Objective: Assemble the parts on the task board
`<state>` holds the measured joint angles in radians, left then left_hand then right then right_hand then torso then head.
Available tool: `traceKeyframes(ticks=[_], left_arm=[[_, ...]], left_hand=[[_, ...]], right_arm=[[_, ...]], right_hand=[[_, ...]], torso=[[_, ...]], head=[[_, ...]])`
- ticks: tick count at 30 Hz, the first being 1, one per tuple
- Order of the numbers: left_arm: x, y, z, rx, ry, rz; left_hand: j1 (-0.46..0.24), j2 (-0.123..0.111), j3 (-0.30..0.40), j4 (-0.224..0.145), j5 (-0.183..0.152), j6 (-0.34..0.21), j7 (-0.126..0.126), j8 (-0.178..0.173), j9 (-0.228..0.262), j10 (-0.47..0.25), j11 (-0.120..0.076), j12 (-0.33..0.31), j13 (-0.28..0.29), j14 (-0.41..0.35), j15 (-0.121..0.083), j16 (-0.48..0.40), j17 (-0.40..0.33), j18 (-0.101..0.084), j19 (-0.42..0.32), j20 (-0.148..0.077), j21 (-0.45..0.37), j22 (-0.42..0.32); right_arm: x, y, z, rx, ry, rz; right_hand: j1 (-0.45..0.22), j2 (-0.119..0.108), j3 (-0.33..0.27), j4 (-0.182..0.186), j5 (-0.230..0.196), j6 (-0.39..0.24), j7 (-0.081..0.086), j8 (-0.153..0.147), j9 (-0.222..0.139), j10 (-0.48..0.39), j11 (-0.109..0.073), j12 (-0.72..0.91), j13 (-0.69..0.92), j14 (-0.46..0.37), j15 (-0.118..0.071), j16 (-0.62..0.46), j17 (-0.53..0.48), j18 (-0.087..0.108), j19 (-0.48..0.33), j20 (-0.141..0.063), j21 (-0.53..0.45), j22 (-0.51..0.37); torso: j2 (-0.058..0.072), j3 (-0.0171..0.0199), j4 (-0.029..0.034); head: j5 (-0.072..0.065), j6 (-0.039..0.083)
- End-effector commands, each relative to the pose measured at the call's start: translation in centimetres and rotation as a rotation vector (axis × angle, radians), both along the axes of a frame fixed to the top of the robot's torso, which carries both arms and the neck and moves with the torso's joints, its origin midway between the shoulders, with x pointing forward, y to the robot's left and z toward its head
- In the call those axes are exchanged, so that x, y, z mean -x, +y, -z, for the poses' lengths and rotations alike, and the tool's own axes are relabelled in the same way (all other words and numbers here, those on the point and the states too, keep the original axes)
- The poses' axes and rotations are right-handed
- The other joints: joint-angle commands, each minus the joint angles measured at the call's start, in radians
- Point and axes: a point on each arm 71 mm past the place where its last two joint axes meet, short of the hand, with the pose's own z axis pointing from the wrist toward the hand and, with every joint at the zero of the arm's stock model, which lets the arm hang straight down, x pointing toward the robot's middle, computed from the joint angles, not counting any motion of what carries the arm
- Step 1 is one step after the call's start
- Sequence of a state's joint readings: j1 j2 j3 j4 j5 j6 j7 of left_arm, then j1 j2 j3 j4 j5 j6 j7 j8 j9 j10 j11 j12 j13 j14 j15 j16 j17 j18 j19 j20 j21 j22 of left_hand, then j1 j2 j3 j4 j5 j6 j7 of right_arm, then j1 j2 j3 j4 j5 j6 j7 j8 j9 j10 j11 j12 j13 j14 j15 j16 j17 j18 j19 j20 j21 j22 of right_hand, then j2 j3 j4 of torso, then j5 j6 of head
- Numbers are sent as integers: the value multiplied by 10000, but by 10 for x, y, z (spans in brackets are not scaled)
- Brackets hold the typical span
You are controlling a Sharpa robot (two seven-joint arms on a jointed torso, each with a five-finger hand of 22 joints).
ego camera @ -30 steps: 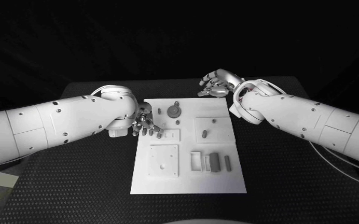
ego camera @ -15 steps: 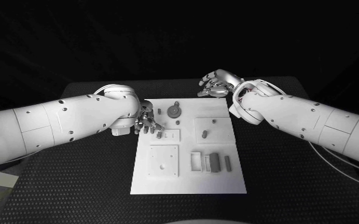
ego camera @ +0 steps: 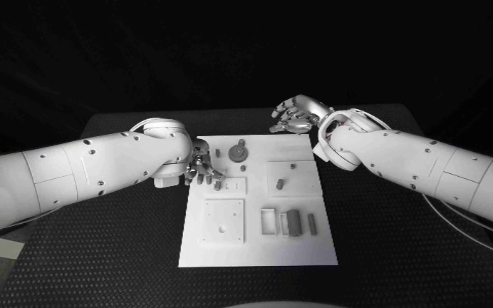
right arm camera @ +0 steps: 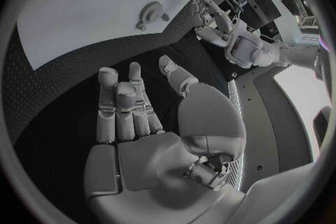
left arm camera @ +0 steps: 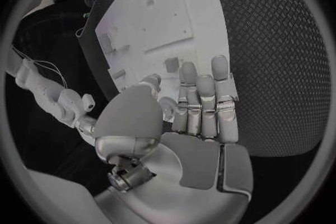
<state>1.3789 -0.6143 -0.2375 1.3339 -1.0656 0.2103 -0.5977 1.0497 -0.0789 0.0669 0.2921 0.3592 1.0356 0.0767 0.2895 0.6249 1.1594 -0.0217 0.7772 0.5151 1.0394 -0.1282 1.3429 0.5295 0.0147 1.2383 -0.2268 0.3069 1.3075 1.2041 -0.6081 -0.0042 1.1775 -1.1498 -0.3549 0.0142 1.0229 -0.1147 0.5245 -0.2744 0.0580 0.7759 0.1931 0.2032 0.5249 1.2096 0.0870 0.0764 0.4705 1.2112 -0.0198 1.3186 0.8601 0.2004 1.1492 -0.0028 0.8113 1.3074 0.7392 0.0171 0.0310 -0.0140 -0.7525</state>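
Note:
The white task board point(ego camera: 257, 251) lies in the middle of the black table. At its far end sits a round grey disc point(ego camera: 239, 154), with small grey pegs point(ego camera: 293, 166) close by. Several grey blocks point(ego camera: 296, 222) stand near its right edge. My left hand point(ego camera: 200, 169) is over the board's left edge, holding nothing. In the left wrist view this hand point(left arm camera: 199, 106) has straight fingers side by side over the board point(left arm camera: 161, 5). My right hand point(ego camera: 296, 117) is off the board's far right corner. The right wrist view shows it point(right arm camera: 140, 117) empty above the mat, with the disc point(right arm camera: 151, 11) ahead.
A raised square plate point(ego camera: 224, 221) sits on the board's near left and another point(ego camera: 292, 178) at mid right. Black mat point(ego camera: 390, 237) surrounds the board on all sides. My left hand point(right arm camera: 210, 22) also appears in the right wrist view beyond the board point(right arm camera: 63, 17).
My left arm has shifted slightly, and its hand stays at the board's left edge. The right arm and the parts have not moved.

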Motion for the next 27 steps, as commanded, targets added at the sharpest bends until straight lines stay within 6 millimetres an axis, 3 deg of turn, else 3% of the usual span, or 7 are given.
traceKeyframes(ticks=[1, 18, 27], left_arm=[[1, -2, 2, 14, 59, 125], [3, -4, 18, 5, 237, 176], [3, -4, 20, 296, 301, 109]], left_hand=[[36, -16, 17, -4, -69, -32, 64, -6, 15, -47, -40, 20, 10, -17, -21, 13, -14, 46, 14, -1, -29, 198], [245, 4, -45, -18, -109, -48, 64, -11, 60, -43, -42, 48, 37, -8, -24, 41, -16, 50, 37, -4, -17, 210], [660, 324, -223, -27, -112, -18, 50, 7, 148, -13, -63, 85, 72, 25, -40, 82, -25, 49, 68, -10, 12, 218]], right_arm=[[1, 1, 0, -21, -50, -77], [1, 4, -1, -44, -48, -140], [1, 4, 0, -31, -29, -130]], right_hand=[[-125, 0, -18, 43, 17, -1, 81, 25, -14, -26, 42, -51, 10, -57, -9, 52, -12, 614, 3, -60, -57, 171], [-136, 3, -16, 45, 17, -2, 81, 30, -18, -26, 42, -51, 12, -58, -10, 52, -14, 614, 3, -61, -60, 172], [-150, 5, -17, 51, 16, -5, 82, 31, -20, -27, 42, -51, 13, -58, -9, 53, -15, 614, 3, -60, -62, 172]], torso=[[-1, 4, 7], [-5, 0, 7], [-9, -13, 22]], head=[[-21, -19], [-136, -26], [-103, -45]])
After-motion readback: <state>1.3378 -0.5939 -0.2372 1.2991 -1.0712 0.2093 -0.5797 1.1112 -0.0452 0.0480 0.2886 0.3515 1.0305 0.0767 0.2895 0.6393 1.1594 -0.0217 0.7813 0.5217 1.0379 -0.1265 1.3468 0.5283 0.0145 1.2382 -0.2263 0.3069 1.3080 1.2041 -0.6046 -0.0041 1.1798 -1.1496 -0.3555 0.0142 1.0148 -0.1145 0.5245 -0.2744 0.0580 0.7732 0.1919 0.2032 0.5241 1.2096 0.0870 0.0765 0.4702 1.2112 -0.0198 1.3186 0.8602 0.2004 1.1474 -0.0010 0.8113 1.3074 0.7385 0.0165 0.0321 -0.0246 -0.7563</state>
